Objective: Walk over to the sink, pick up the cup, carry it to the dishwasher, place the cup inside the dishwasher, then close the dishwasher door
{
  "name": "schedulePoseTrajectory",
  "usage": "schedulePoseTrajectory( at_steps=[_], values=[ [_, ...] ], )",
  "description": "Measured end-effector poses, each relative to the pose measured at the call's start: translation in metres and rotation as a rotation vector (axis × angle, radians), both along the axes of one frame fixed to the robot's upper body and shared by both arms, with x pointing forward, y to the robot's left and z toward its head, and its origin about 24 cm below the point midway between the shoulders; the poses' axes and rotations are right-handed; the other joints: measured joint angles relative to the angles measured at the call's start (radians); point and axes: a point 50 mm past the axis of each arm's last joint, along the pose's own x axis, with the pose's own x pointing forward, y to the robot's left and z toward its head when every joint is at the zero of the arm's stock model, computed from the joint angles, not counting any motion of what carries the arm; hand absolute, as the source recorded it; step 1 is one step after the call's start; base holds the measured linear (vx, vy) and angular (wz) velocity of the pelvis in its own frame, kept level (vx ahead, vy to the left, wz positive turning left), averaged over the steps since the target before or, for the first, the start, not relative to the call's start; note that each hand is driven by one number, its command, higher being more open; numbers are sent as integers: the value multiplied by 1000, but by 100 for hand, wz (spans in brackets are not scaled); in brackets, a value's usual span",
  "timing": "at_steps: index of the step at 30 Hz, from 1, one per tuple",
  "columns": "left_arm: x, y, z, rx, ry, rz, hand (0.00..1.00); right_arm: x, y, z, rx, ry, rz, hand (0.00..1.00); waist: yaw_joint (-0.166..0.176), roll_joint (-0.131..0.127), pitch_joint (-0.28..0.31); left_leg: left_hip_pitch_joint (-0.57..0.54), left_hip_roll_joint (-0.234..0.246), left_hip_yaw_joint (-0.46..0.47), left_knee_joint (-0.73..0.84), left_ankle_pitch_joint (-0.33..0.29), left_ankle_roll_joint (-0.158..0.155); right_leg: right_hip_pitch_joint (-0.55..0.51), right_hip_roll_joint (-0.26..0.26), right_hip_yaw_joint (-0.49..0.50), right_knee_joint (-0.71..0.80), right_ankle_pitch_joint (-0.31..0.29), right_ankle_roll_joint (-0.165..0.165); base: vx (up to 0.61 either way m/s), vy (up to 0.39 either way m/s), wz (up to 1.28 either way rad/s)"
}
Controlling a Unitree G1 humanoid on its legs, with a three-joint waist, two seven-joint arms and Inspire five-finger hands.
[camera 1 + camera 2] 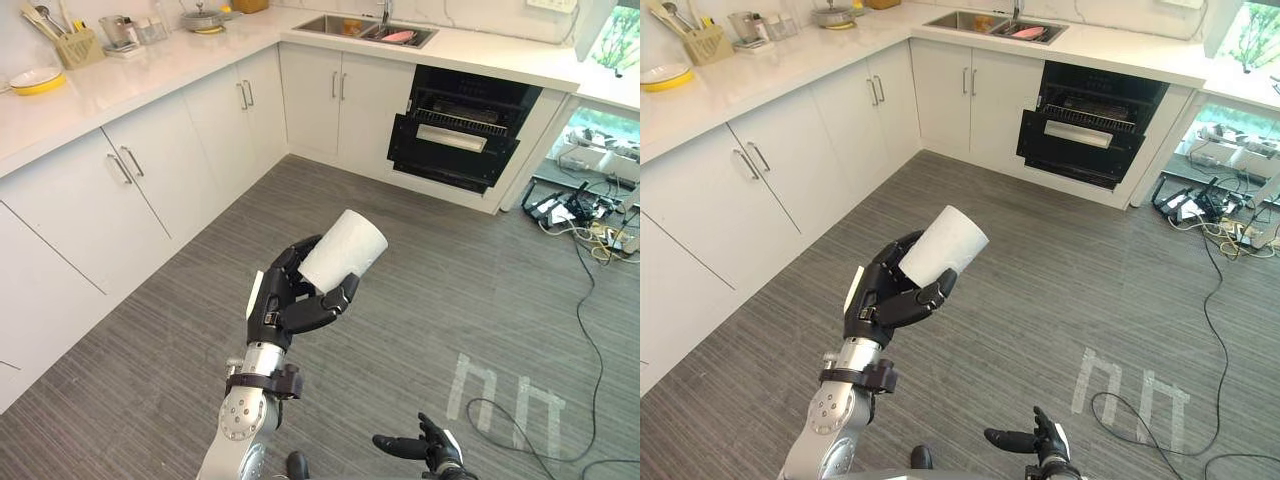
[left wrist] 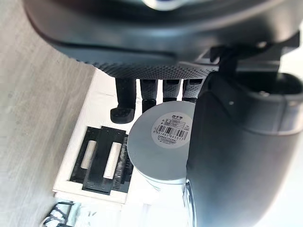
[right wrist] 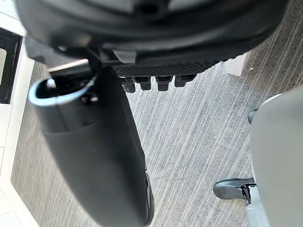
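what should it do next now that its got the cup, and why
Probably step across the floor toward the dishwasher. The left hand is curled round the white cup, so the pickup looks done, while the dishwasher stands under the far counter, door open, well out of reach. The right hand hangs low, open and free.

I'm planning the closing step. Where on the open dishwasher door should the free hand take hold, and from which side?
Probably the pale bar handle on the upper part of the dishwasher door, approached from the front. The door leans outward from its lower edge, so pushing high there should swing it shut. The right hand is open.
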Motion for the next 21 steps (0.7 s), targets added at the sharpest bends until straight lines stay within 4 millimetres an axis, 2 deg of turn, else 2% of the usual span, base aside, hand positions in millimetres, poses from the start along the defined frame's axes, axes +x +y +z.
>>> schedulePoseTrajectory(
  at_steps=[3, 7, 10, 12, 14, 15, 16, 18, 20, 21],
  values=[
    [1, 6, -7, 2, 44, 24, 0, 4, -1, 0, -8, 6, -6, 100, 1, 0, 9, -4, 3, 15, 5, -6, -4, -14, 1, 26, -1, 5, 2, -13, -6, -19],
    [3, 14, -5, 5, 35, 61, 0, 13, -1, 2, -16, -15, -6, 100, 2, -3, 21, -36, 18, 87, 42, -46, -4, -69, 1, 101, 16, 14, 4, 7, 16, -56],
    [5, 12, 2, -5, 6, 54, 0, 12, -9, 3, -36, -14, -43, 100, -18, -4, 22, -78, 26, 124, 158, -131, 2, -92, -15, 138, 55, 2, 18, 103, 42, -37],
    [9, 4, 11, -18, -37, 26, 0, 7, -16, 3, -56, 1, -52, 100, -36, 3, 27, -80, 29, 123, 205, -185, 12, -144, -18, 146, 210, -25, 37, 120, 64, -7],
    [12, 0, 18, -27, -67, 12, 0, 7, -19, 3, -63, 2, -56, 100, -48, 5, 35, -58, 29, 120, 209, -199, 16, -212, -19, 135, 394, -28, 38, 117, 79, 5],
    [14, -2, 24, -27, -95, 0, 0, 4, -20, 3, -70, 6, -62, 100, -49, -11, 50, -15, 12, 114, 208, -221, 27, -271, -43, 112, 577, -13, 25, 122, 75, 11],
    [14, -3, 25, -28, -97, -1, 0, 2, -20, 3, -72, 11, -64, 100, -49, -12, 53, 3, 10, 112, 209, -231, 30, -290, -48, 104, 634, -20, 14, 172, 84, 13],
    [14, -4, 25, -31, -101, -1, 0, -2, -23, 4, -81, 5, -65, 100, -53, -4, 52, 38, 10, 99, 209, -259, 26, -344, -49, 64, 678, -71, -14, 208, 73, 16],
    [14, -4, 26, -34, -106, 4, 0, 0, -23, 5, -81, -5, -63, 100, -57, -6, 52, 49, 13, 89, 208, -275, 20, -395, -46, 24, 648, -89, -15, 220, 18, 18],
    [14, -4, 26, -35, -104, 3, 0, 2, -24, 6, -83, -12, -63, 100, -59, 2, 57, 63, 21, 80, 207, -285, 7, -425, -33, -11, 598, -90, -16, 272, -34, 21]
  ],
)
